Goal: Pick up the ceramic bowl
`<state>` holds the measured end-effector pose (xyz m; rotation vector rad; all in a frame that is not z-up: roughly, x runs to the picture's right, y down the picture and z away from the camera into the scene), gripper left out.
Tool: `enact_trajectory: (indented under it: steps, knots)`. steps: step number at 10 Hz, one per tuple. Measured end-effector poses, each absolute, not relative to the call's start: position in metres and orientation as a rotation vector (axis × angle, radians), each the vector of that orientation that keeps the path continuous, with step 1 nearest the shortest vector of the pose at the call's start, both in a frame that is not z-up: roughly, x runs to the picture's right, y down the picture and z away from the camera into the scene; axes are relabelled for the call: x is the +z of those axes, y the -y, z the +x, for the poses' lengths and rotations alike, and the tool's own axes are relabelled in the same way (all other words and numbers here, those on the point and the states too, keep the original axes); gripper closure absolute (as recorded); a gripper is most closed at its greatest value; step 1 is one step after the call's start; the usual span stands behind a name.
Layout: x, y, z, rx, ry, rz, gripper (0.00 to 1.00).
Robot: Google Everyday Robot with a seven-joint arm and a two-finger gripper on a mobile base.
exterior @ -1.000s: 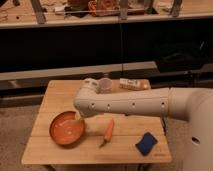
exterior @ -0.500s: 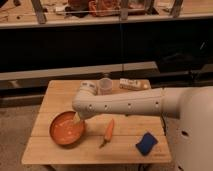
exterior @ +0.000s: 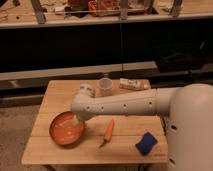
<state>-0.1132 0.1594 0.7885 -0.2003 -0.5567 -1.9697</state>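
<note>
Here: gripper (exterior: 77, 119) spread wide at rim of glossy, round ceramic bowl (exterior: 64, 132).

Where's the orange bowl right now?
In the camera view, the ceramic bowl sits at the front left of the wooden table, just left of the carrot. The gripper hangs over the bowl's right rim.

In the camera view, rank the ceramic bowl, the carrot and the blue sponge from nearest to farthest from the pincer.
The pincer hangs at the bowl's right edge.
1. Ceramic bowl, directly under it, at front left.
2. Carrot, just right of the bowl.
3. Blue sponge, far off at front right.
</note>
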Motion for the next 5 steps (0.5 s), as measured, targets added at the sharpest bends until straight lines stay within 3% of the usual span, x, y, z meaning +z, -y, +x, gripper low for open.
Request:
enact_trajectory:
  steps: [5]
  knots:
    - [0.7986,-0.1695,-0.1227,-2.014,0.587,-0.196,0.20]
